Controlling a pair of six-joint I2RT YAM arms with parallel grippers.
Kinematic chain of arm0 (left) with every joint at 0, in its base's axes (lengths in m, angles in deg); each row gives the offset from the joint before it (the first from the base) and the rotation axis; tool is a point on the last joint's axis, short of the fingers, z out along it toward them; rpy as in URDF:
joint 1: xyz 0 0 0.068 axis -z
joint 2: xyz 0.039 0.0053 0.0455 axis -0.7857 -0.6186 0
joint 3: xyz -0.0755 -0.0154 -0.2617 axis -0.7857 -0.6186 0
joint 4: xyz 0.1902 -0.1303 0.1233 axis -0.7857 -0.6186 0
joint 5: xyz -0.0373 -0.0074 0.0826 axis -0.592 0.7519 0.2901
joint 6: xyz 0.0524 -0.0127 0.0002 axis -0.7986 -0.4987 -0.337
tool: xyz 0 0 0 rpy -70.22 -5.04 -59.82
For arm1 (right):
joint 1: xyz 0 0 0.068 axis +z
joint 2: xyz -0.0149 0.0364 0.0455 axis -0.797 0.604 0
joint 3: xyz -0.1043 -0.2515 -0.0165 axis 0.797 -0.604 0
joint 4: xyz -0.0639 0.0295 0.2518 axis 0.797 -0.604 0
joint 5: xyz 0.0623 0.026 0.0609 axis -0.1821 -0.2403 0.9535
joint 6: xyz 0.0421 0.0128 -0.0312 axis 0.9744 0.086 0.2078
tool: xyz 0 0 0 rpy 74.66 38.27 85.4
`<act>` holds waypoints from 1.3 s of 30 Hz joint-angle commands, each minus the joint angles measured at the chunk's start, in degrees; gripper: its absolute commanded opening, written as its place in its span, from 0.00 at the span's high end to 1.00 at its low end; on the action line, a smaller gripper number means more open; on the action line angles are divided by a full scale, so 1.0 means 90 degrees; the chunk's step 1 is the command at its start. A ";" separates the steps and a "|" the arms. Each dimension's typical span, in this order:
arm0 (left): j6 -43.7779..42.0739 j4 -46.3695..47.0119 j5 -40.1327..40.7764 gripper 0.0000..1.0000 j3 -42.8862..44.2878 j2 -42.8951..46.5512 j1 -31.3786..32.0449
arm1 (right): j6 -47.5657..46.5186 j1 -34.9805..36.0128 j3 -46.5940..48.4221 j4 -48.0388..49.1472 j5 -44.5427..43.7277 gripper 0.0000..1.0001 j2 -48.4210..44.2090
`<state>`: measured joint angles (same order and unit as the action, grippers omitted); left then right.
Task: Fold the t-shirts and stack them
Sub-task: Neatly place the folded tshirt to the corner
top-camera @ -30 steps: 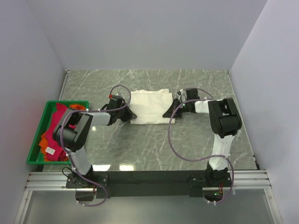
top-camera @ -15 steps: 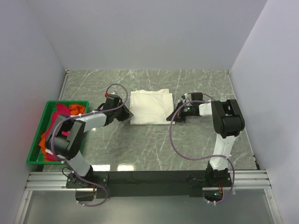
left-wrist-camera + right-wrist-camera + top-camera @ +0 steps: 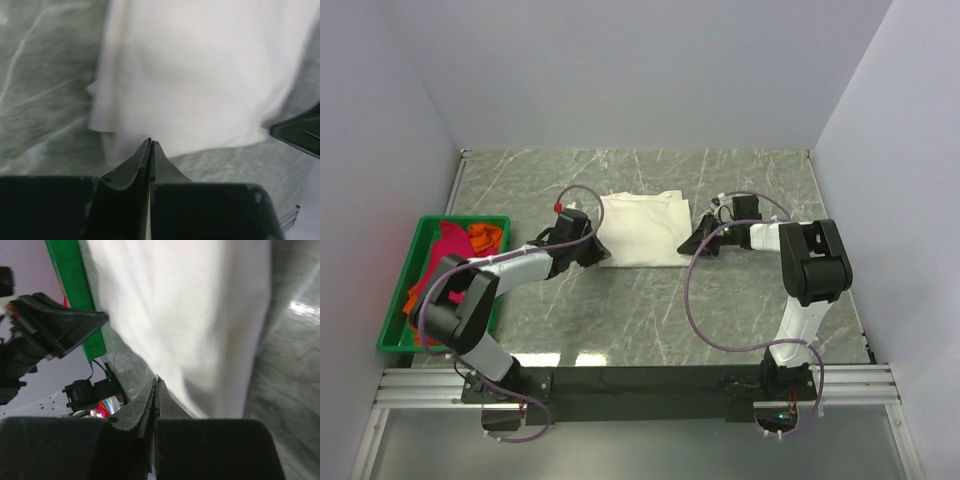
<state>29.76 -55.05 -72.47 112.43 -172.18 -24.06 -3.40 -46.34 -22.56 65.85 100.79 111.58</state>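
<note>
A cream t-shirt (image 3: 640, 230) lies folded flat on the marble table's middle back. My left gripper (image 3: 603, 257) is shut with its tip at the shirt's near left corner. In the left wrist view the closed jaws (image 3: 150, 142) point at the shirt's edge (image 3: 200, 80), and no cloth shows between them. My right gripper (image 3: 684, 246) is shut at the shirt's near right edge. In the right wrist view its tip (image 3: 157, 378) lies against the cloth (image 3: 190, 315). A crimson-pink shirt (image 3: 445, 240) and an orange shirt (image 3: 485, 237) lie crumpled in the crate.
A green plastic crate (image 3: 392, 310) stands at the table's left edge; its rim also shows in the right wrist view (image 3: 67, 275). Grey walls enclose the table at the back and on both sides. Purple cables loop off both arms.
Both grippers left the shirt's near corners, drew outward, then the left one came back to the near left corner. The right one stays just inside the right edge. The shirt lies still.
</note>
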 commanded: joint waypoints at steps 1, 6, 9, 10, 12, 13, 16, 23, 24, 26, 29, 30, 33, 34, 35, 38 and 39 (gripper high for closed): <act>0.0324 0.0288 0.0110 0.94 -0.0343 -0.0538 -0.0141 | -0.0093 -0.0039 -0.0116 0.0191 -0.0150 1.00 0.0286; 0.0452 0.0318 0.0129 0.97 -0.0597 -0.0813 -0.0424 | -0.0171 -0.0175 -0.0184 0.0221 -0.0296 1.00 0.0404; 0.0472 0.0230 0.0158 0.97 -0.0733 -0.0638 -0.0483 | -0.0162 -0.0214 -0.0136 0.0240 -0.0267 1.00 0.0297; 0.0472 0.0162 0.0177 0.97 -0.0743 -0.0473 -0.0483 | -0.0123 -0.0205 -0.0107 0.0260 -0.0170 1.00 0.0239; 0.0433 0.0035 0.0187 0.95 -0.0656 -0.0267 -0.0483 | 0.0062 -0.0205 0.0000 0.0416 -0.0101 1.00 -0.0004; 0.0355 -0.0033 0.0197 0.93 -0.0588 -0.0083 -0.0483 | 0.0131 -0.0195 0.0069 0.0435 -0.0101 1.00 -0.0093; 0.0160 -0.0268 0.0226 0.87 0.0036 0.0075 -0.0483 | 0.0238 -0.0195 0.0517 0.0465 -0.0072 1.00 -0.0270; -0.0426 -0.0444 -0.0134 0.80 0.2386 -0.1124 -0.0707 | 0.0824 -0.0195 0.2195 0.0835 -0.0072 0.99 0.0674; -0.0475 -0.0463 -0.0203 0.80 0.2662 -0.1367 -0.0727 | 0.0902 -0.0205 0.2353 0.0913 -0.0052 0.99 0.0823; -0.0602 -0.0561 -0.0300 0.80 0.3441 -0.2080 -0.0766 | 0.1156 -0.0195 0.2781 0.1137 -0.0033 0.99 0.1280; -0.0749 -0.0785 -0.0350 0.81 0.4263 -0.2921 -0.0805 | 0.1323 -0.0185 0.3270 0.1197 -0.0052 0.99 0.1847; -0.0758 -0.0805 -0.0369 0.82 0.4382 -0.3242 -0.0825 | 0.1352 -0.0195 0.3340 0.1236 -0.0081 0.99 0.1965; -0.0671 -0.0737 -0.0408 0.82 0.4569 -0.3702 -0.0942 | 0.1537 -0.0234 0.3507 0.1334 -0.0285 0.99 0.2376; -0.0603 -0.0718 -0.0399 0.83 0.4559 -0.3781 -0.1010 | 0.1683 -0.0254 0.3497 0.1392 -0.0335 0.99 0.2454; -0.0564 -0.0698 -0.0418 0.84 0.4511 -0.3859 -0.1059 | 0.1761 -0.0273 0.3478 0.1499 -0.0403 0.99 0.2590; -0.0368 -0.0513 -0.0554 0.85 0.4297 -0.4075 -0.1235 | 0.2045 -0.0341 0.3390 0.1636 -0.0647 0.99 0.2747; -0.0329 -0.0464 -0.0603 0.85 0.4218 -0.4114 -0.1283 | 0.2103 -0.0361 0.3351 0.1656 -0.0706 0.99 0.2758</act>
<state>26.17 -58.70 -77.35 151.68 -207.70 -33.98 12.23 -48.40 6.86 76.36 96.87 137.11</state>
